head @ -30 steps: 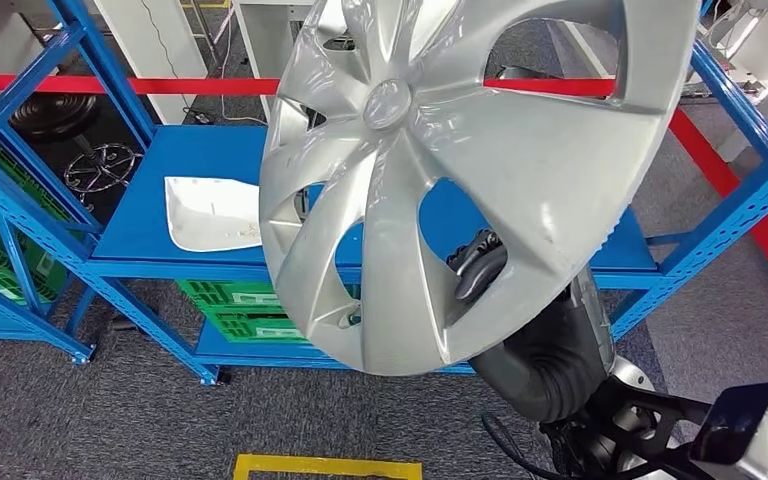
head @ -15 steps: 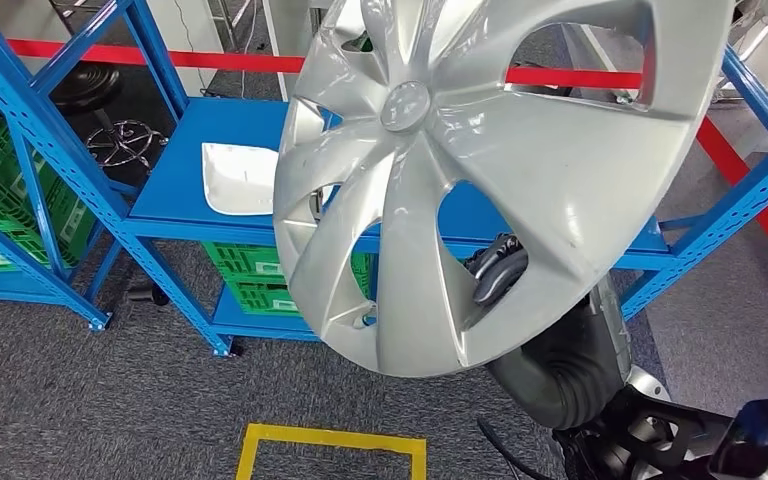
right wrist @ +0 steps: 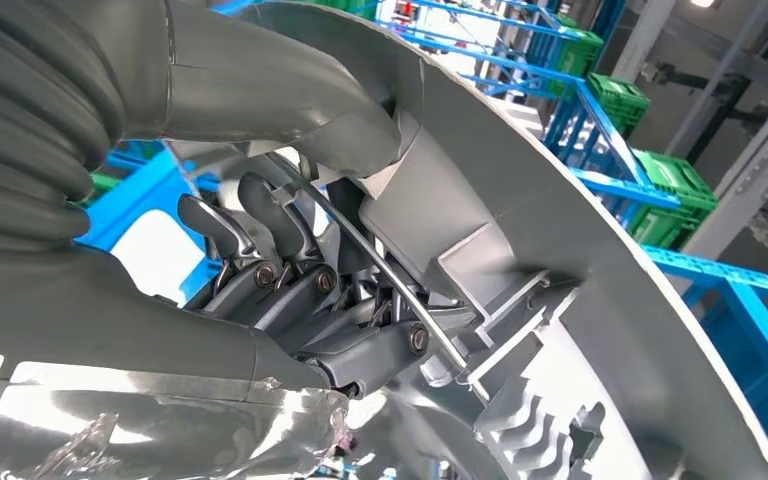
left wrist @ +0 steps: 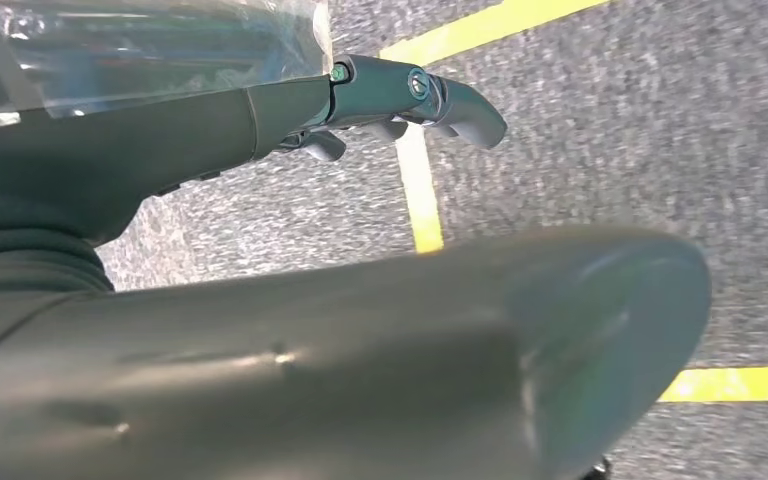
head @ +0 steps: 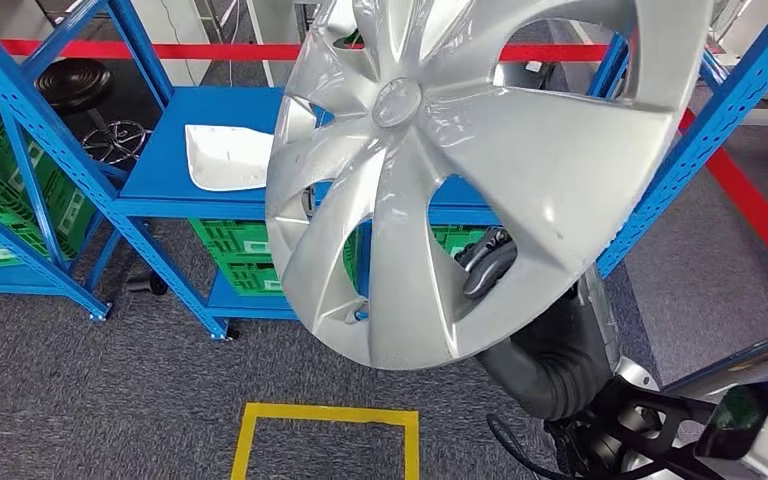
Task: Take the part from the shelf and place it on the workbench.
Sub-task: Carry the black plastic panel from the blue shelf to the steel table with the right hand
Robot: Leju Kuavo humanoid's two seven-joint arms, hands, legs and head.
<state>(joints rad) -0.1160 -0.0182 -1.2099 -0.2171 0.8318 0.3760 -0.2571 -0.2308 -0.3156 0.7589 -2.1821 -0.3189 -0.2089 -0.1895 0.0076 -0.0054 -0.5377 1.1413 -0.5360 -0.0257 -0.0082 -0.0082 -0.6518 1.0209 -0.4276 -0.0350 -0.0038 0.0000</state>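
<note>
Big round silver plastic wheel cover (head: pixel 480 170) held up in air, off blue metal shelf (head: pixel 175 150). Right robot hand (head: pixel 485 265) grips spoke through hole. Looks light, stiff, smooth, maybe slippery. Left robot hand (left wrist: pixel 400 100) loose, holding nothing.

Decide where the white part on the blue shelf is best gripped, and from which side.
Likely the near straight edge of the white part, approached from the aisle side: it lies flat on the blue shelf, edge facing the robot. The left hand is free; the right hand holds the hubcap.
</note>
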